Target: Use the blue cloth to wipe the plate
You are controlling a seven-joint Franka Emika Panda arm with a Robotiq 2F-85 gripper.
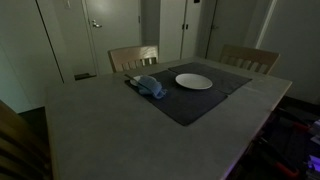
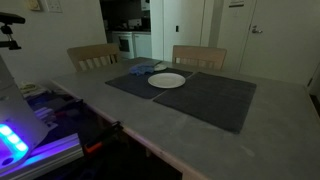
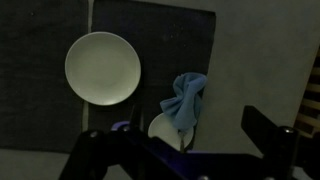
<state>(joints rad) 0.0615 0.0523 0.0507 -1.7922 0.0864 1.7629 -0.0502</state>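
Hand (image 3: 175,140) fingers stand wide apart at the bottom of the wrist view with nothing between them. It hangs above the tabletop (image 1: 100,130) looking down on the work, and I cannot make it out in either exterior view. Nothing of the task looks begun. The blue cloth (image 3: 188,100) lies crumpled in a small heap on the dark placemat (image 3: 150,30), near the plate (image 3: 102,67) but apart from it, with a strip of mat showing between the two. In an exterior view the cloth (image 1: 150,86) sits to one side of the plate (image 1: 194,81), towards the mat's edge on the side of the chairs (image 1: 133,58). The plate is white and round, lies flat on the mat and looks bare; in this dim light I cannot tell whether there is anything on it to wipe off. I judge the work to be at its very start, in the approach to the cloth, since the heap lies closer to the line between the fingers than the plate does. Everything is left to do: come down on the cloth, close on a raised fold, carry it across to the plate, and rub it over the plate's face.
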